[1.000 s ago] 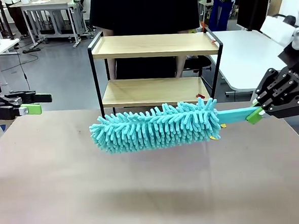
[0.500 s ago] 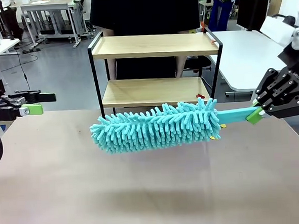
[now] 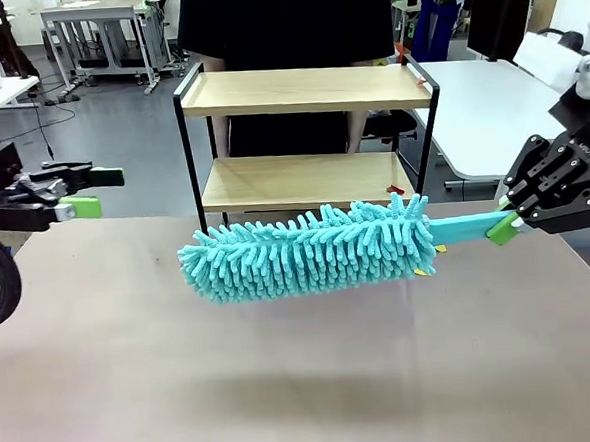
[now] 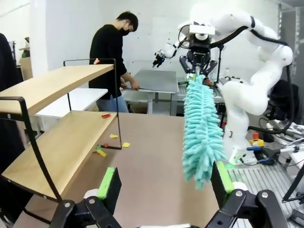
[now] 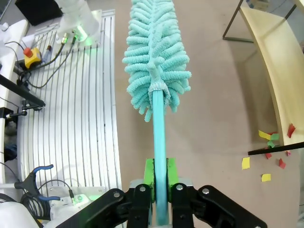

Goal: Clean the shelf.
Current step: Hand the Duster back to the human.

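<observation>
The right gripper (image 3: 508,226) is clamped shut on the flat turquoise handle of a fluffy turquoise microfibre duster (image 3: 307,250), whose shaggy head runs straight out ahead of its fingers, level and clear of the brown tabletop (image 3: 285,382). In the right wrist view the handle sits squarely between the green pads (image 5: 150,175), so the hold looks firm. The left gripper (image 3: 88,192) hangs with its jaws spread wide and nothing between them, off to the far side of the duster head from the right gripper.

The shelf (image 3: 302,90), a small two-tier rack of light wooden boards in a thin black metal frame, stands just beyond the duster head, farther from the right gripper than the tool itself and apart from it. A person in dark clothes (image 3: 283,21) stands behind the rack.

The cleaning seems barely begun. Small scraps of red, yellow and green paper (image 5: 268,142) lie on the lower board's end and on the table beside the rack's leg, close to the right gripper's side. The tool is in hand, which is the part done; sweeping both boards and clearing those scraps is what looks left. The top board appears bare except for a reddish scrap at its end.
</observation>
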Available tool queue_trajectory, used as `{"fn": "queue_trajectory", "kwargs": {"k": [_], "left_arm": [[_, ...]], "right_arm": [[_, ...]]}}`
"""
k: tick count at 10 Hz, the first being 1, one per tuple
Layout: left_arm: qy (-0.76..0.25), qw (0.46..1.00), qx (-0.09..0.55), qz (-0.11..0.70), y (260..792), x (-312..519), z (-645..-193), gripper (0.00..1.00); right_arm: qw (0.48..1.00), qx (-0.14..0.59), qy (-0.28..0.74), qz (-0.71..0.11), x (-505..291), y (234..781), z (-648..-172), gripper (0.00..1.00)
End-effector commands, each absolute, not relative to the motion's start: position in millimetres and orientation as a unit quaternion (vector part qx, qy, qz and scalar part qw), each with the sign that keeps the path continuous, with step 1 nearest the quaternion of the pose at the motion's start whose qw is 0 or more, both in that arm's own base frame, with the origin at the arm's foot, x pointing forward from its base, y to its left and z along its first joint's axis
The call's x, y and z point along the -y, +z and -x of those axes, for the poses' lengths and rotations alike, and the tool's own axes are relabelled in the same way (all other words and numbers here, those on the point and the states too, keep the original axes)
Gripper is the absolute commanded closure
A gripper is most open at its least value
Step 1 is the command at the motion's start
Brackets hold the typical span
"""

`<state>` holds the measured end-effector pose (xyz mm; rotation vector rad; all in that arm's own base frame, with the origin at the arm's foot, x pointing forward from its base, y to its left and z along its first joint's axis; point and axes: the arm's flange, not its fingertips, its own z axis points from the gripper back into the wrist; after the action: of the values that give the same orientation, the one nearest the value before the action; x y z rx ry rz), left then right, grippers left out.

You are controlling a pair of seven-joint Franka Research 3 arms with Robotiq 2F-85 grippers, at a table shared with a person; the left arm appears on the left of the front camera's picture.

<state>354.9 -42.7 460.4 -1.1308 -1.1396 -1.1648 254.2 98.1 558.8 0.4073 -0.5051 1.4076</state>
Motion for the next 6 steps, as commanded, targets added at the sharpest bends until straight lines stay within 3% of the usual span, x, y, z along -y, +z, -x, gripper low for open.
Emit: {"fn": "queue_trajectory", "kwargs": {"k": [1, 6], "left_arm": [[-0.481, 0.558, 0.501, 0.454, 408.9, 94.7, -233.0, 0.0], [-0.505, 0.574, 0.424, 0.486, 401.8, 119.4, -199.8, 0.0]], "right_arm": [[0.707, 0.235, 0.639, -0.192, -98.3, 561.4, -254.0, 0.87], [0.707, 0.235, 0.639, -0.192, -98.3, 561.4, -254.0, 0.87]]}}
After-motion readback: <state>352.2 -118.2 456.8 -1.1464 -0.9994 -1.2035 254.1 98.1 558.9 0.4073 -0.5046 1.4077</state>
